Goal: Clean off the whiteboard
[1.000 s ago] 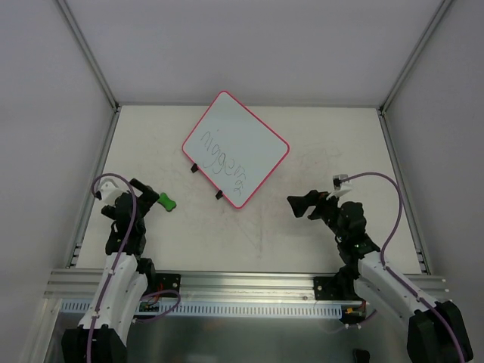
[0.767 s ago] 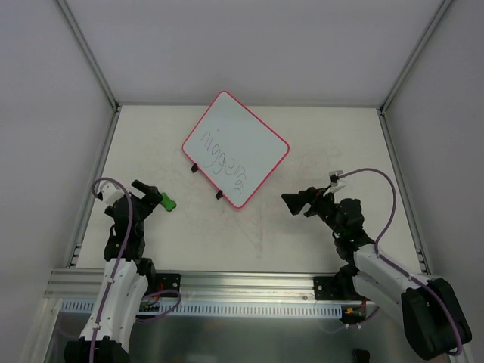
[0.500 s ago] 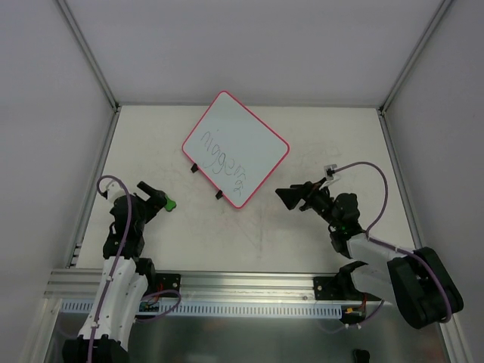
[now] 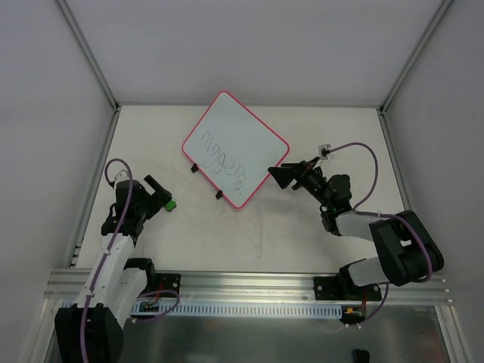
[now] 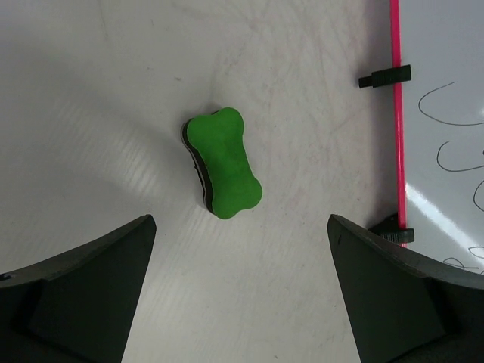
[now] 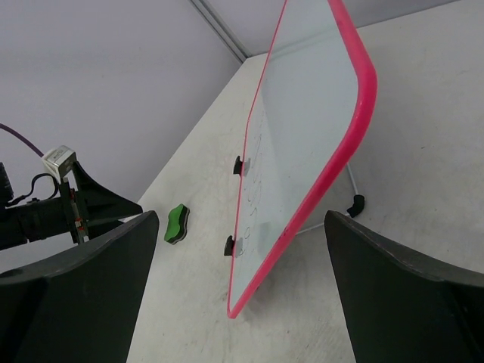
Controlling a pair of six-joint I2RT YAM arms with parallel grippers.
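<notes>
1. Flat white rectangular whiteboard [image 4: 236,147] with rounded corners and a thin pink-red frame: it stands toward the far edge of the off-white tabletop [image 4: 302,234], about midway between the side edges, turned diagonally, with dark scribbled writing on its face
2. Two small black clips [image 4: 195,168] sit on the board edge that faces the near-left corner; in the right wrist view the board is tilted, propped on a thin wire leg [image 6: 349,198]
3. Left gripper [image 5: 242,302]: jaws wide apart and holding nothing, hovering over the small green bone-shaped eraser [image 5: 223,174] with a dark underlayer, which lies flat near the left edge, apart from the board
4. Right gripper [image 6: 242,302]: jaws wide apart and empty, facing the board's near-right rim; whether it touches cannot be told
5. Handling, as a judgement: the whiteboard looks light, stiff and slick-faced, so wiping pressure could slide or tip it on its prop; the best hold is across the frame at a writing-free edge, clear of the clips, while the other arm wipes
</notes>
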